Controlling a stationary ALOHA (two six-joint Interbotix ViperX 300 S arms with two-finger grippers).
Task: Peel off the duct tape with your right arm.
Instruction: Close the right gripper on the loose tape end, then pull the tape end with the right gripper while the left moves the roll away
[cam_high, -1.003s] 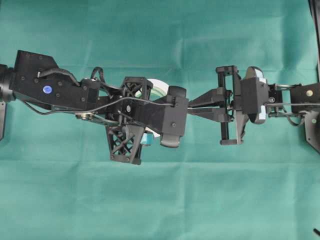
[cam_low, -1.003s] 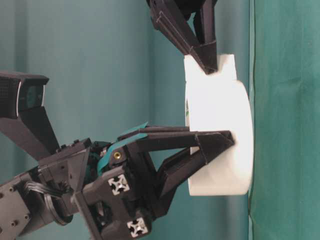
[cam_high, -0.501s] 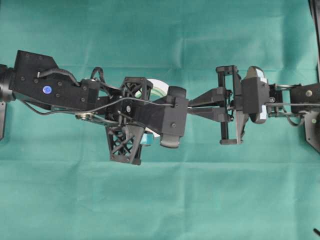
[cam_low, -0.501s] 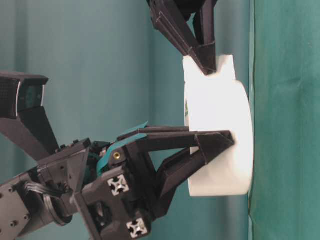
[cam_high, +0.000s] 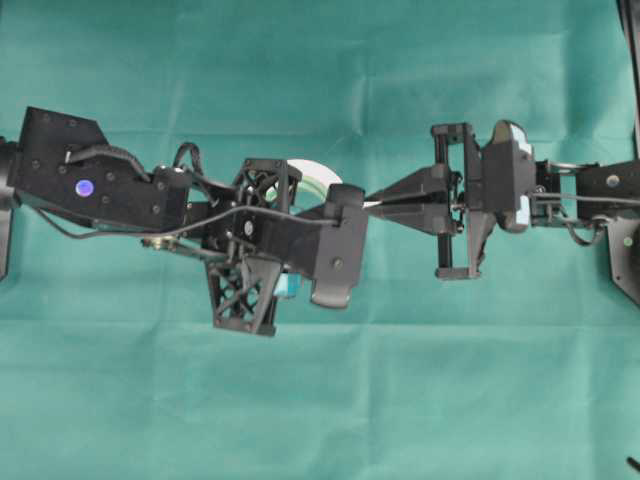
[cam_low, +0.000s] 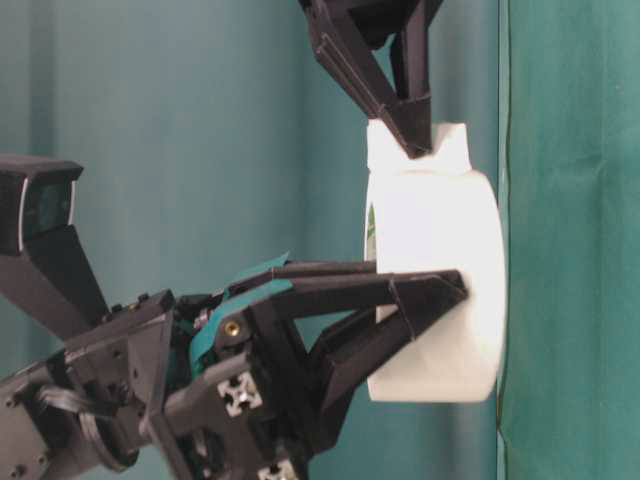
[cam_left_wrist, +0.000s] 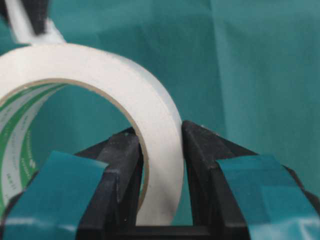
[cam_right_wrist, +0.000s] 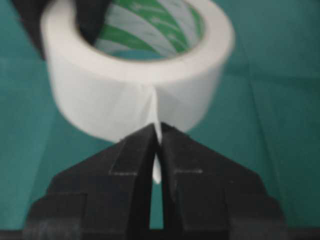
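The duct tape (cam_right_wrist: 135, 95) is a white roll with a green-striped core, held in the air above the green cloth (cam_high: 320, 400). In the overhead view only an arc of the duct tape (cam_high: 305, 175) shows beside the left arm. My left gripper (cam_left_wrist: 159, 127) is shut on the roll's wall, with one finger inside the ring and one outside. My right gripper (cam_right_wrist: 155, 129) is shut on the loose white strip end (cam_right_wrist: 156, 172), which stands off the roll's face. In the table-level view, the right gripper (cam_low: 420, 140) pinches that tab at the roll's edge and the left gripper (cam_low: 438, 300) clamps the duct tape (cam_low: 445, 230).
Green cloth covers the whole table. The two arms meet nose to nose across the middle of the overhead view. A black frame piece (cam_high: 630, 60) stands at the far right edge.
Both arms have shifted a little in the overhead view. Both grips are unchanged.
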